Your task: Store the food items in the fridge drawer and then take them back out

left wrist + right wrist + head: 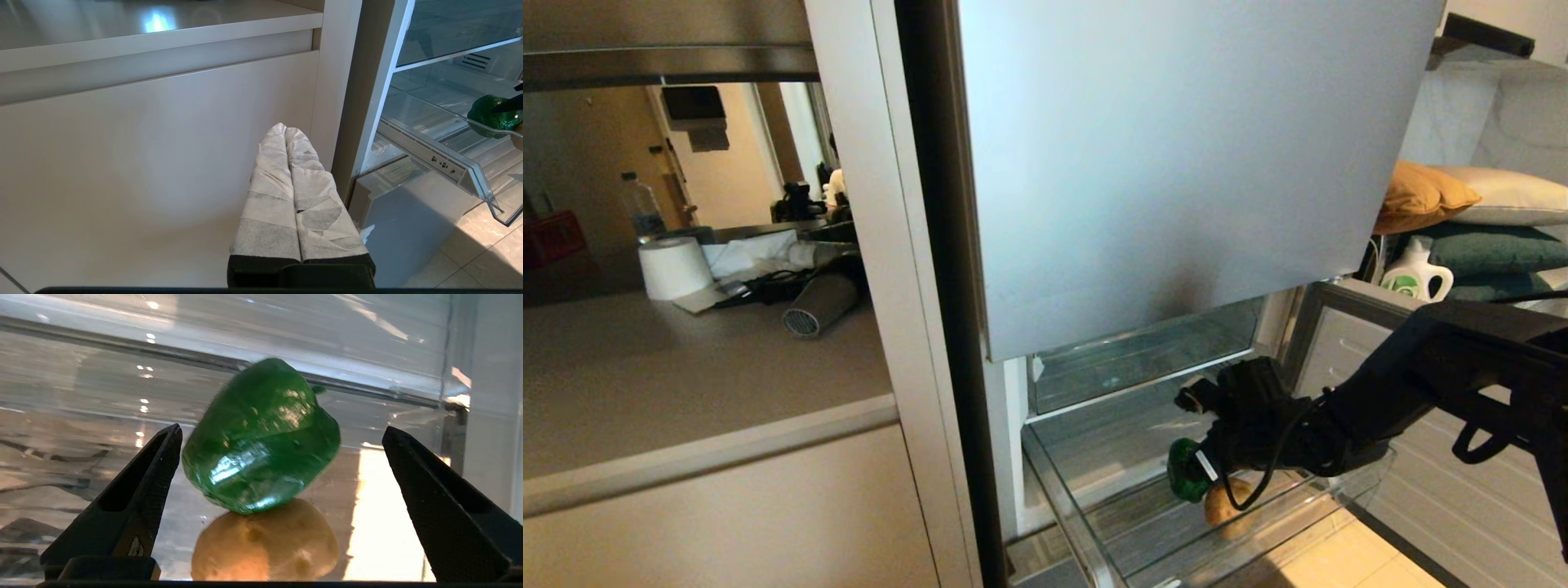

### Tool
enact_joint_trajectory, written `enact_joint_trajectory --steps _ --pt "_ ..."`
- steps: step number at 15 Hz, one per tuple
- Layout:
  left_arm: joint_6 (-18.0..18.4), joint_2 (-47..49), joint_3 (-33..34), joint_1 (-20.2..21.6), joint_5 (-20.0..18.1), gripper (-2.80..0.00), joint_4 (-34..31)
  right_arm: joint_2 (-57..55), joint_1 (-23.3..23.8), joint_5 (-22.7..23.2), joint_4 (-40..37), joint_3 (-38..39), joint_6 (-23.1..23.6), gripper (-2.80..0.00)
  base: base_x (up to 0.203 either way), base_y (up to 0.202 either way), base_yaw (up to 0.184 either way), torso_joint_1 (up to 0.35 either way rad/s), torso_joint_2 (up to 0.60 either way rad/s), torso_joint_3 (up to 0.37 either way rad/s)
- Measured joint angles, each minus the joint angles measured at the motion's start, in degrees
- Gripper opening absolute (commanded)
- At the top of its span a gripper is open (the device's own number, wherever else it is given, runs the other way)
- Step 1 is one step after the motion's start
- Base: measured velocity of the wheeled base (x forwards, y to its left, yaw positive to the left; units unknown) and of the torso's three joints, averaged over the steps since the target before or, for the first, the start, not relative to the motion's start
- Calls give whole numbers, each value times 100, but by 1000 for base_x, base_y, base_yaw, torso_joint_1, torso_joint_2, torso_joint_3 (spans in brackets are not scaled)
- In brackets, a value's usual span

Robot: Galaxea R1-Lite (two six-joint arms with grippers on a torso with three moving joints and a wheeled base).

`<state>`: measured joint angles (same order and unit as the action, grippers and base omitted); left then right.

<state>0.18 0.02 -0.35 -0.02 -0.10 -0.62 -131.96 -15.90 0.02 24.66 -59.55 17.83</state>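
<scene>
Right gripper (282, 465) stands wide open inside the fridge drawer (1094, 523); the bell pepper (261, 437) sits between its fingers, the bun (265, 543) touching at its six o'clock.

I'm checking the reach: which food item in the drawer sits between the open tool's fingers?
The green bell pepper, framed by the right tool; the tan bun lies beside it.

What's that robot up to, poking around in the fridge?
Its right gripper is reaching into the pulled-out clear fridge drawer, fingers wide open on either side of a green bell pepper, not gripping it. A tan bun-like lump lies right beside the pepper in the drawer. The left gripper is parked, fingers shut, low in front of the white cabinet beside the fridge.
</scene>
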Motion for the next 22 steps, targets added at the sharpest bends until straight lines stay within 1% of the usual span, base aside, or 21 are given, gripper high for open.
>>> enact_joint_trajectory --steps 4,10,19,22 --pt "-2 0 0 2 0 -280 0 -175 2 245 -2 -311 -43 0 0 0 0 0 0 0" --pt "0 0 0 -2 0 -280 0 -594 20 261 -55 -806 -86 0 0 0 0 0 0 0" --pt "0 0 0 0 0 -280 0 -784 55 229 -218 -884 -138 0 0 0 0 0 0 0" --pt "0 0 0 -2 0 -280 2 -789 61 229 -204 -827 -258 0 0 0 0 0 0 0"
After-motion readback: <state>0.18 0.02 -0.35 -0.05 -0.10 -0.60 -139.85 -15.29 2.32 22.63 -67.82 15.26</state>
